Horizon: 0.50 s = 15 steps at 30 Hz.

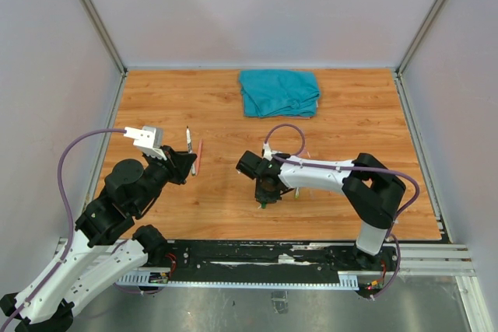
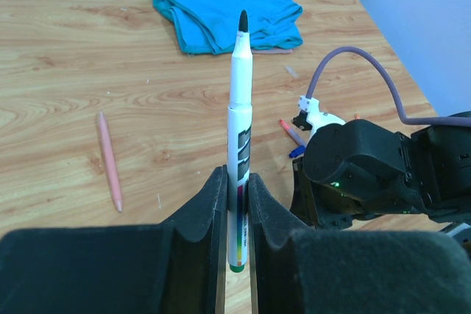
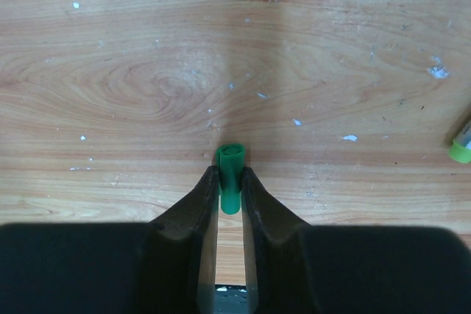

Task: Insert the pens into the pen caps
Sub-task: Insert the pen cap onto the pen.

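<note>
Two pairs of fingers are closed, each on one thing. The left fingers (image 2: 208, 215) pinch a white pen (image 2: 240, 130) low on its barrel, its dark tip pointing away toward the teal cloth (image 2: 221, 5). Behind them the left arm (image 1: 128, 184) rises forward from its base. The right fingers (image 3: 197, 207) point straight down at the table (image 3: 110, 71) and grip a green cap (image 3: 230, 170); whether it touches the wood cannot be told. The right arm (image 1: 327, 172) stretches leftward from its raised elbow. The left wrist view shows a pink pen (image 2: 109, 159) lying flat and a red pen (image 2: 288, 129) beside the right wrist. The right wrist view shows a pale green pen end (image 3: 462, 145) at its edge
</note>
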Tool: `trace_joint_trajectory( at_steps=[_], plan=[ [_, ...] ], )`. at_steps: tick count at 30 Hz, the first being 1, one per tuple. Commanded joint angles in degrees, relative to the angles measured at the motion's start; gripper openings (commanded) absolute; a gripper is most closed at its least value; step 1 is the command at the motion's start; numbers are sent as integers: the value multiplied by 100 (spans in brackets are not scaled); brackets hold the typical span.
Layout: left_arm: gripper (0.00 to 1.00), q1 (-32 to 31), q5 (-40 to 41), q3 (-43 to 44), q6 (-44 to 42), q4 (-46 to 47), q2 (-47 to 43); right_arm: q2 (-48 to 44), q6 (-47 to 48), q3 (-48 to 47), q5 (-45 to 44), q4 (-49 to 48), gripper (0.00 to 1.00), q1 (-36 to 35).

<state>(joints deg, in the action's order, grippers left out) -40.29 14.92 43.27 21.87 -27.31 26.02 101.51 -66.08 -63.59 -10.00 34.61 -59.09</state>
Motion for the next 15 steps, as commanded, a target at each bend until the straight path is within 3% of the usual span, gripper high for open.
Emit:
trace_joint_trajectory(
  at_steps=[1,7,15],
  plan=[
    [1,13,-6,-42,-69,108,-66,111,816,-98,74,198,5,90],
    [0,13,-22,-42,-74,117,-64,-116,2113,152,-156,20,4,159],
    [1,13,-34,-47,-75,113,-62,26,3396,294,321,98,7,528]
  ],
)
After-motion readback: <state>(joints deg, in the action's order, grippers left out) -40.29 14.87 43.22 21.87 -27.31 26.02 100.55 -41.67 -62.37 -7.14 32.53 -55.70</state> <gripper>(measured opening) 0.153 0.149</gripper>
